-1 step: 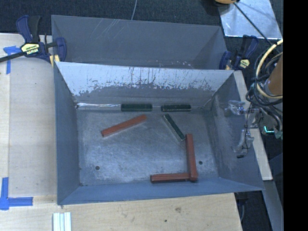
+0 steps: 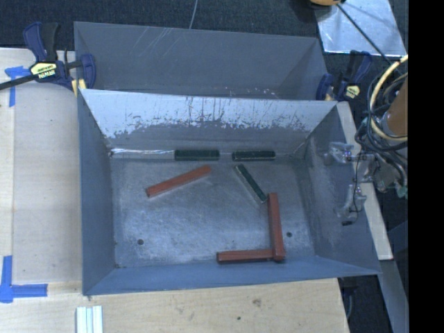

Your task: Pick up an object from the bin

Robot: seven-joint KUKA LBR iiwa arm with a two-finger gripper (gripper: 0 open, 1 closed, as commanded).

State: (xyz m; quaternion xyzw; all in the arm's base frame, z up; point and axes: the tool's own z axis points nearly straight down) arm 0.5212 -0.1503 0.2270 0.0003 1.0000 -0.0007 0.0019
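My gripper (image 2: 352, 198) hangs over the bin's right sloping wall, near the rim, apart from every loose thing. Nearest to it on the bin floor is a red-brown bar (image 2: 276, 224) lying front to back at the right. A second red-brown bar (image 2: 243, 257) lies along the front edge and meets the first at its near end, forming an L. A thin dark green stick (image 2: 250, 183) lies slantwise just left of the first bar's far end.
Two dark green bars (image 2: 196, 155) (image 2: 254, 156) lie end to end along the foot of the back wall. A third red-brown bar (image 2: 178, 182) lies tilted at the left centre. The arm's cables bunch outside the right rim.
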